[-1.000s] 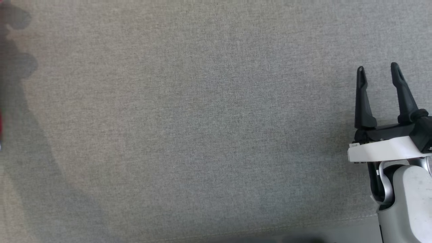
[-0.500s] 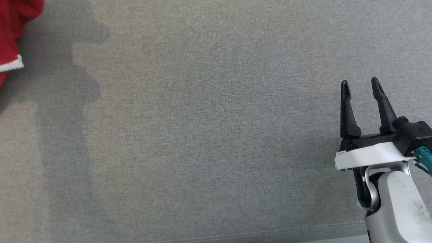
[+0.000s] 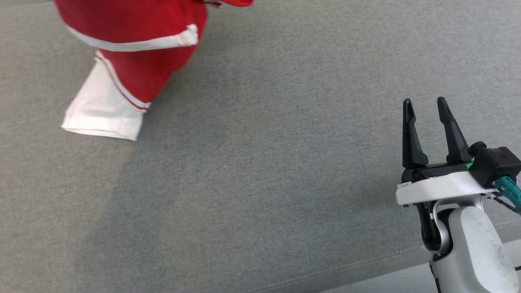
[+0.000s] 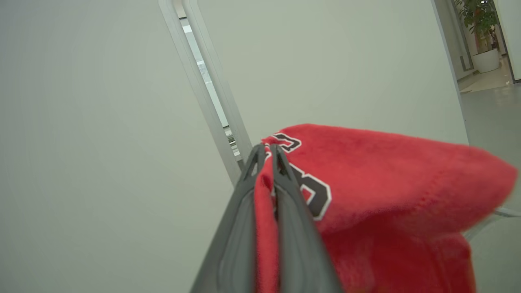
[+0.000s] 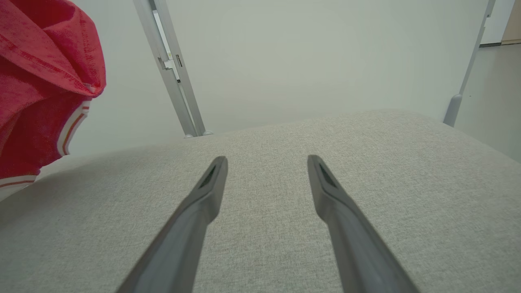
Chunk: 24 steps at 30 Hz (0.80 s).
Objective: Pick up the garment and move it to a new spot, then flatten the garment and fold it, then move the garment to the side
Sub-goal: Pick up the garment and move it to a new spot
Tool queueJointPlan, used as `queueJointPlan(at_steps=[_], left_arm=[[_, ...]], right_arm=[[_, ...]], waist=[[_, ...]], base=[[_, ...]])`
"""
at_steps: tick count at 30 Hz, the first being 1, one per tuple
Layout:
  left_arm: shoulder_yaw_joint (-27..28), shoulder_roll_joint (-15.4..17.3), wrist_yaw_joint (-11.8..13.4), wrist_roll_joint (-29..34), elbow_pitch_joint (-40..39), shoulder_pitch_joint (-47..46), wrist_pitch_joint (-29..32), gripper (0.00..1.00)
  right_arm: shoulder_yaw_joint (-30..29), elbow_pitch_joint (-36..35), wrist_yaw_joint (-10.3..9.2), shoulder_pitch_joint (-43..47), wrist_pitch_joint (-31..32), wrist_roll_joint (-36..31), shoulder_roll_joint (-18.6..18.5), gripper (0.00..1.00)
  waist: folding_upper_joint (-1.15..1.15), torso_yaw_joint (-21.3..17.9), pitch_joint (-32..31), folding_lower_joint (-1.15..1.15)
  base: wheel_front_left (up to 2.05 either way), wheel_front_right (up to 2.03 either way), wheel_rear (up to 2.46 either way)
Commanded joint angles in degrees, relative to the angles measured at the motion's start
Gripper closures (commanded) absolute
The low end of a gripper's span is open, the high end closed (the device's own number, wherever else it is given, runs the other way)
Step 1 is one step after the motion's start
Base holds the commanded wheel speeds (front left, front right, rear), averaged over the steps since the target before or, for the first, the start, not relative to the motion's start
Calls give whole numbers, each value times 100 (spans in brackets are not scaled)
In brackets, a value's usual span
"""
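Note:
The garment (image 3: 134,61) is red with white trim and hangs at the top left of the head view, its white hem (image 3: 101,118) reaching the grey cushion. In the left wrist view my left gripper (image 4: 266,148) is shut on a fold of the garment (image 4: 386,175), which shows black-and-white lettering beside the fingers. My right gripper (image 3: 424,106) stands open at the right of the head view with nothing between its fingers. The right wrist view shows that gripper (image 5: 266,162) low over the cushion and the garment (image 5: 44,81) hanging at the far left.
The grey fabric cushion (image 3: 260,183) spreads across the head view, with its stitched front edge (image 3: 346,272) at the bottom right. A pale wall panel with a metal post (image 5: 171,69) stands behind the cushion.
The garment has come into the head view from the left and now hangs at the top left. The head view has shifted, and the right gripper sits lower and further left in it.

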Motion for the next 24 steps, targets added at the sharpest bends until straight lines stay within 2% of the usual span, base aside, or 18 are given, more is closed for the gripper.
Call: queueJointPlan(at_steps=[1,6,11,23,24], left_arm=[[-69,-68,-14,-76,-59,-99,42,100],[-461,-467,-2,-124,-148,-47,106,100],[-741,-750,17,-216,42,415,-41,100],[-1076,-1190,215,-579,1179,2540,-973,99],[-1108,-1221,237,-587,1285,2691,-1072,55]], right_arm=[[5,-9,-8,-55,-18,72,-1,0],[24,-25,-8,-73,-18,227,2,0],[52,-33,-8,-94,-19,327,2,0],[150,34,-8,-16,-19,366,0,0],[159,44,-8,-3,-19,361,-1,0]], waist=[[0,-351,8,0],[0,-629,108,0],[0,-700,178,0],[0,-555,100,0],[0,-525,80,0]], base=[[0,0,0],[0,0,0],[0,0,0],[0,0,0],[0,0,0]])
